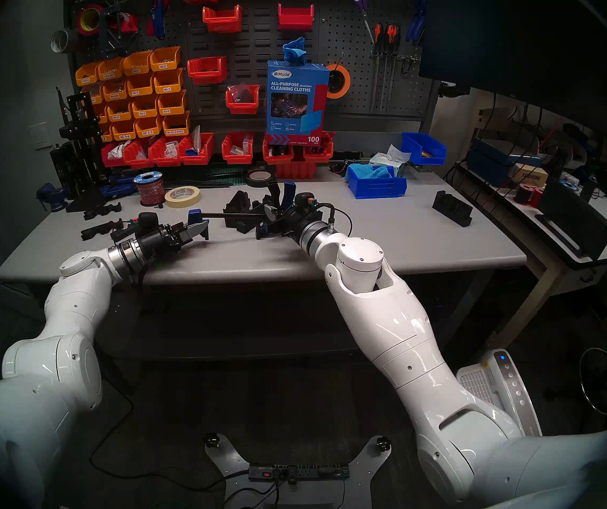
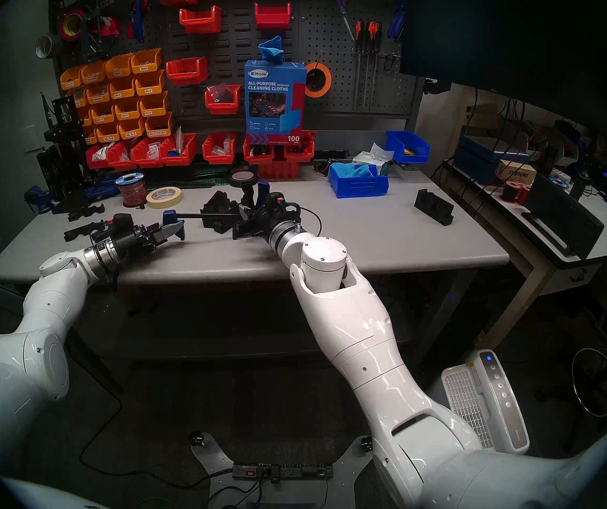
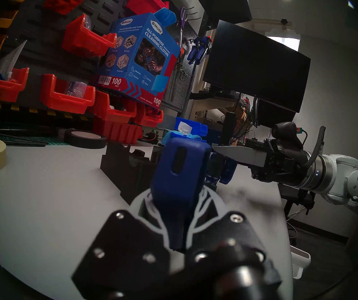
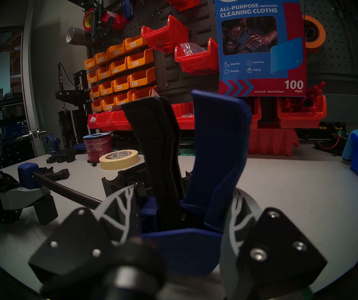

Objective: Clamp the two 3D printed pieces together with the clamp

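Note:
The clamp (image 1: 228, 215) hangs level just above the table, held at both ends. My left gripper (image 1: 199, 227) is shut on its blue fixed jaw (image 3: 180, 169) at the left end of the bar. At the right end, my right gripper (image 1: 270, 218) is shut on the blue sliding body, and the black trigger and blue handle (image 4: 217, 141) stick up between its fingers (image 4: 243, 204). The two black 3D printed pieces (image 1: 239, 203) stand close together on the table under and behind the bar, between the clamp's two jaws. Whether the jaws touch them is hidden.
A lone black notched block (image 1: 452, 209) sits at the table's right. A blue bin (image 1: 375, 183) of cloths stands behind. A masking tape roll (image 1: 182, 196), a wire spool (image 1: 149, 188), flat black prints (image 1: 103, 221) and a small vise (image 1: 52, 196) crowd the back left.

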`<state>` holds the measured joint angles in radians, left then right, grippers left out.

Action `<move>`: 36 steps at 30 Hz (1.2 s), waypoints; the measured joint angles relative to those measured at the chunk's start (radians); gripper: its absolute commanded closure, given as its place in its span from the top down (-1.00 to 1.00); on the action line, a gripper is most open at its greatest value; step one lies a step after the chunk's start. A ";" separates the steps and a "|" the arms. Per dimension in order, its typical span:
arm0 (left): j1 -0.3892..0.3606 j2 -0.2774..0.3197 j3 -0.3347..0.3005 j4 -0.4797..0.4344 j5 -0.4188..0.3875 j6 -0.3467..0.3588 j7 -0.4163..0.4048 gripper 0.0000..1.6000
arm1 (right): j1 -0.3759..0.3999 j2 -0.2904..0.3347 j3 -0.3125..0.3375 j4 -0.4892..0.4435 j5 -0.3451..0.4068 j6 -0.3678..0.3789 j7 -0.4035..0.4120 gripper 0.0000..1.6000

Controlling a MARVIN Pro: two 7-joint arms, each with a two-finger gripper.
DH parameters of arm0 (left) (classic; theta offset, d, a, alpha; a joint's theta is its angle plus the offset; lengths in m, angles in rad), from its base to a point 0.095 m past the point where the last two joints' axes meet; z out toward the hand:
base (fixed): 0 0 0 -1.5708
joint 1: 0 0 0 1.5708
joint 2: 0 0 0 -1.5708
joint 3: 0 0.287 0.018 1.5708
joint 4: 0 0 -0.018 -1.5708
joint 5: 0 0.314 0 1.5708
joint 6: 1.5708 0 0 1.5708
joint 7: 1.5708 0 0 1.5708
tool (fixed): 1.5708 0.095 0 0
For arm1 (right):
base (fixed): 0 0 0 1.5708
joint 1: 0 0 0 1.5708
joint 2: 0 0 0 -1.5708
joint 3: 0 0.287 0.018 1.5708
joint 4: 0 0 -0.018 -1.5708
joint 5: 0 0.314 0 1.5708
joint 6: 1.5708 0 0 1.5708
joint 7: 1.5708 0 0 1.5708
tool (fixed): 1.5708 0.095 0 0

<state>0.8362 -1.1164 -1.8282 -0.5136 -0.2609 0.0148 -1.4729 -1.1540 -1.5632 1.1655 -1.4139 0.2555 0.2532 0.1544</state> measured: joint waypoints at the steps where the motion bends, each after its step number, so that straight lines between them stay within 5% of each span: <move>1: -0.005 0.001 0.002 0.008 0.002 0.000 -0.001 -1.00 | 0.001 0.000 0.000 0.000 0.000 0.001 -0.001 -1.00; 36: -0.049 -0.002 -0.041 0.068 0.003 0.009 -0.010 -1.00 | 0.016 -0.004 -0.013 0.016 0.010 0.016 -0.013 -1.00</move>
<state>0.7872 -1.1182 -1.8694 -0.4452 -0.2575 0.0236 -1.4827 -1.1377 -1.5675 1.1524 -1.3975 0.2657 0.2689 0.1418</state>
